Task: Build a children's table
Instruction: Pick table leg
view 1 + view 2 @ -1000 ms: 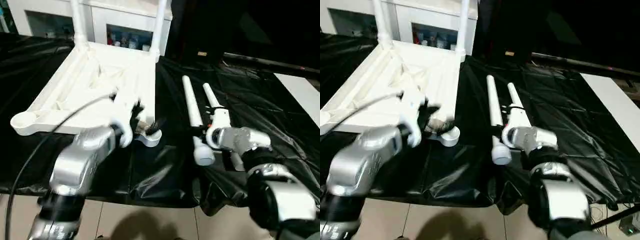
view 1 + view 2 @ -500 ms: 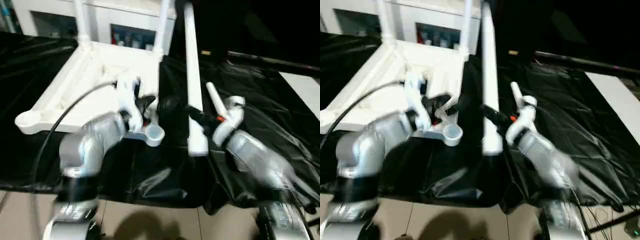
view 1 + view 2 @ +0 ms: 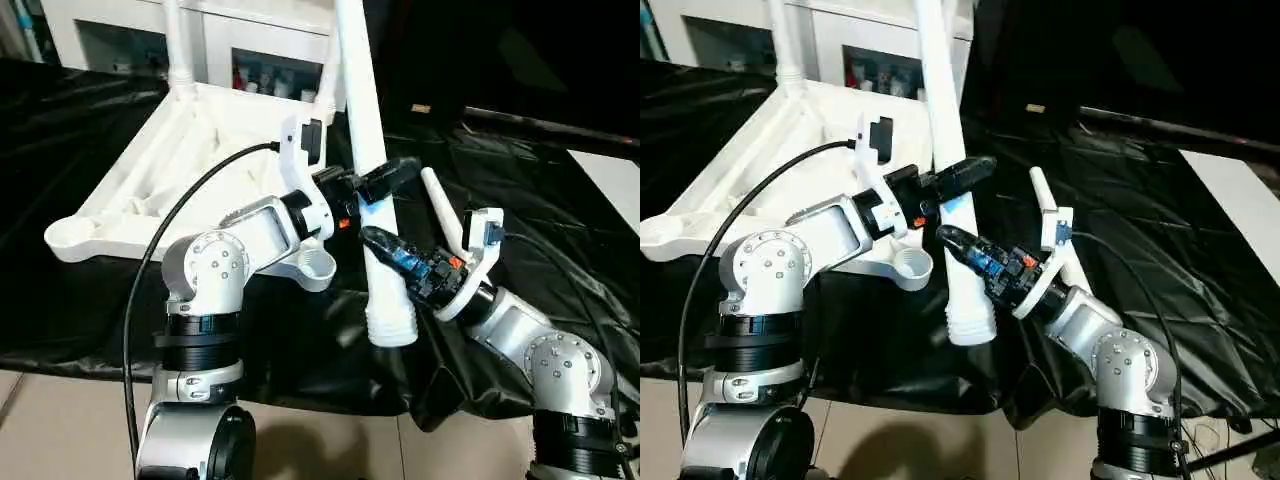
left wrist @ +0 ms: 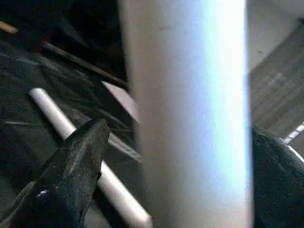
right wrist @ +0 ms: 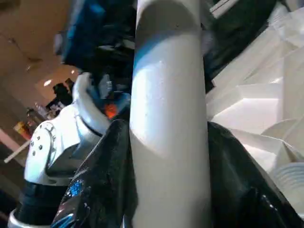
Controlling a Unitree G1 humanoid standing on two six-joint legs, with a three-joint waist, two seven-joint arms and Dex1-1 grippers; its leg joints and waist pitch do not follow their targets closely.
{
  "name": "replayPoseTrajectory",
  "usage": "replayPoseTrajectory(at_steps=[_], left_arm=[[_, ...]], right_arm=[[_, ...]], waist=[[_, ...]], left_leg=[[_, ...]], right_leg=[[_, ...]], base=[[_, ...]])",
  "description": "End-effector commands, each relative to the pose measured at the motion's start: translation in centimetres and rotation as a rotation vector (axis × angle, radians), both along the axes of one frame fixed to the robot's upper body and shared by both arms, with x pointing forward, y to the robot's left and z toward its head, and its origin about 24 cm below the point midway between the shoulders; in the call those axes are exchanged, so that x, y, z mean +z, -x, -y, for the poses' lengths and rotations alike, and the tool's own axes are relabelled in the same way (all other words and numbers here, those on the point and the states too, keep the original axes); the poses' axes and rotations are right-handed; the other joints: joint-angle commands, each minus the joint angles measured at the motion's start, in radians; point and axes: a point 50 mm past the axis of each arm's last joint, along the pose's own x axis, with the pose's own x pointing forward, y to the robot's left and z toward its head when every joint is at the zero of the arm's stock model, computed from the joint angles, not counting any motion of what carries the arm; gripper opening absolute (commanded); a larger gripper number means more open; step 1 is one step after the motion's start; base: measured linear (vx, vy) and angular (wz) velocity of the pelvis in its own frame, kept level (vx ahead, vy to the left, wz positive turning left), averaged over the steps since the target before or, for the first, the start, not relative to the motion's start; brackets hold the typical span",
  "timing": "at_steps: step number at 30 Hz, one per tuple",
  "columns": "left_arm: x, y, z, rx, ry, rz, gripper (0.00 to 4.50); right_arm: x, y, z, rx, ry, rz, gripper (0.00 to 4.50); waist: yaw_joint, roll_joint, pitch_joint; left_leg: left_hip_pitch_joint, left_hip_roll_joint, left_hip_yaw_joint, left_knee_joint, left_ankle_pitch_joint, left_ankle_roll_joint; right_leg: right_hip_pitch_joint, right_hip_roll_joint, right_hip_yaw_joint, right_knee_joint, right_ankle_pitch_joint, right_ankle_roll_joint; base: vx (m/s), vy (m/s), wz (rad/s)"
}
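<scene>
One leg (image 3: 365, 170), a second ago flat on the worktop (image 3: 520, 190), now stands upright, clamped in the right gripper (image 3: 392, 252); the wide-open left gripper (image 3: 385, 178) flanks it beside the tabletop's (image 3: 200, 140) empty socket (image 3: 318, 264), ready for insertion.

Black plastic sheet (image 3: 520, 210); white glass-door cabinet (image 3: 240, 40) behind.

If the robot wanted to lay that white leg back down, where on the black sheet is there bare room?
Bare black sheet lies to the right of the spare leg, out toward the table's far right edge. Another open strip runs in front of the tabletop, along the near edge. It is crowded in the middle, where both grippers meet around the raised leg beside the corner socket.
</scene>
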Motion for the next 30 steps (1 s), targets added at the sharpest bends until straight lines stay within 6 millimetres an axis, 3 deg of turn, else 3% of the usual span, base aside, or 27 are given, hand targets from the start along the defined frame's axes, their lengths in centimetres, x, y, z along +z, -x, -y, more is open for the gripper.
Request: replayPoseTrajectory(at_steps=[1,2,3,5,6,8,9,10,14,20,23,24,25,26,30], left_arm=[[0.4,-0.2,0.4,0.021,-0.036,0.014,4.32],[0.4,-0.2,0.3,0.039,-0.044,0.01,4.21],[0.3,-0.4,0.0,0.082,-0.068,0.009,4.21],[0.3,-0.4,-0.1,0.084,-0.07,0.009,4.08],[0.3,-0.7,-0.4,0.149,-0.088,0.008,3.81],[0.3,-0.8,-0.6,0.187,-0.084,0.004,3.68],[0.2,-1.0,-0.6,0.227,-0.074,-0.012,3.68],[0.2,-1.0,-0.6,0.232,-0.073,-0.018,3.54],[0.0,-1.1,-0.6,0.259,-0.057,-0.049,3.28],[0.2,-1.1,-0.2,0.245,-0.052,-0.042,2.74],[0.5,-1.2,-0.4,0.252,-0.044,-0.038,2.5],[0.5,-1.2,-0.5,0.256,-0.042,-0.036,2.42],[0.7,-1.2,-0.8,0.266,-0.038,-0.035,2.36],[0.7,-1.2,-0.9,0.267,-0.036,-0.035,2.16],[0.8,-1.1,-1.2,0.269,-0.033,-0.035,1.95]], right_arm=[[0.8,-0.1,0.2,-0.032,0.033,0.051,1.82],[0.9,-0.2,0.1,-0.052,0.061,0.068,1.82],[1.0,-0.6,-0.2,-0.105,0.141,0.1,1.82],[1.0,-0.6,-0.3,-0.109,0.146,0.102,1.82],[1.1,-1.4,-0.8,-0.215,0.256,0.115,1.82],[1.1,-1.9,-1.2,-0.278,0.328,0.121,1.82],[1.5,-2.2,-1.7,-0.315,0.337,0.118,1.82],[1.7,-2.3,-1.9,-0.324,0.334,0.118,1.82],[2.4,-2.4,-3.2,-0.336,0.368,0.157,1.82],[2.2,-2.2,-4.0,-0.325,0.427,0.194,1.82],[2.1,-2.3,-4.0,-0.34,0.454,0.197,1.82],[2.1,-2.4,-4.0,-0.341,0.456,0.196,1.82],[2.0,-2.4,-4.1,-0.336,0.464,0.2,1.82],[1.9,-2.5,-4.2,-0.33,0.469,0.204,1.82],[1.9,-2.6,-4.4,-0.318,0.477,0.216,1.82]], waist=[[0.003,0.024,-0.073],[0.003,0.022,-0.074],[0.004,0.028,-0.075],[0.004,0.029,-0.075],[0.007,0.037,-0.074],[0.002,0.033,-0.073],[0.0,0.017,-0.072],[0.002,0.024,-0.071],[-0.001,0.036,-0.07],[-0.001,0.035,-0.069],[-0.003,0.027,-0.07],[-0.002,0.028,-0.07],[-0.002,0.021,-0.07],[-0.001,0.024,-0.07],[0.0,0.017,-0.069]], left_leg=[[0.005,0.015,0.005,-0.078,-0.096,-0.005],[0.006,0.015,0.006,-0.077,-0.09,-0.005],[0.006,0.017,0.006,-0.077,-0.08,-0.01],[0.004,0.013,0.007,-0.076,-0.059,-0.015],[0.004,0.015,0.006,-0.077,-0.058,-0.02],[0.007,0.011,0.009,-0.078,-0.077,-0.037],[0.005,0.011,0.011,-0.078,-0.084,-0.034],[0.006,0.011,0.01,-0.079,-0.097,-0.034],[0.008,0.012,0.008,-0.081,-0.12,-0.035],[0.007,0.011,0.008,-0.082,-0.135,-0.039],[0.005,0.01,0.008,-0.081,-0.125,-0.036],[0.005,0.01,0.008,-0.081,-0.119,-0.037],[0.004,0.009,0.009,-0.08,-0.119,-0.034],[0.004,0.009,0.008,-0.08,-0.12,-0.034],[0.004,0.009,0.01,-0.079,-0.116,-0.027]], right_leg=[[0.066,-0.066,0.036,-0.08,-0.26,-0.08],[0.067,-0.065,0.036,-0.08,-0.243,-0.088],[0.066,-0.065,0.037,-0.075,-0.199,-0.105],[0.073,-0.065,0.037,-0.071,-0.151,-0.118],[0.072,-0.067,0.039,-0.069,-0.144,-0.124],[0.071,-0.066,0.039,-0.071,-0.176,-0.115],[0.073,-0.065,0.04,-0.073,-0.191,-0.11],[0.072,-0.066,0.04,-0.073,-0.211,-0.102],[0.068,-0.064,0.041,-0.073,-0.209,-0.082],[0.069,-0.064,0.041,-0.076,-0.212,-0.063],[0.07,-0.064,0.041,-0.074,-0.202,-0.063],[0.07,-0.064,0.041,-0.072,-0.197,-0.064],[0.071,-0.065,0.041,-0.073,-0.203,-0.062],[0.071,-0.065,0.041,-0.072,-0.205,-0.063],[0.069,-0.066,0.041,-0.073,-0.223,-0.058]], base=[[0.0,0.0,0.0],[0.0,0.0,0.0],[0.0,0.0,0.0],[0.0,0.0,0.0],[0.0,0.0,0.0],[0.0,0.0,0.0],[0.0,0.0,0.0],[0.0,0.0,0.0],[0.0,0.0,0.0],[0.0,0.0,0.0],[0.0,0.0,0.0],[0.0,0.0,0.0],[0.0,0.0,0.0],[0.0,0.0,0.0],[0.0,0.0,0.0]])
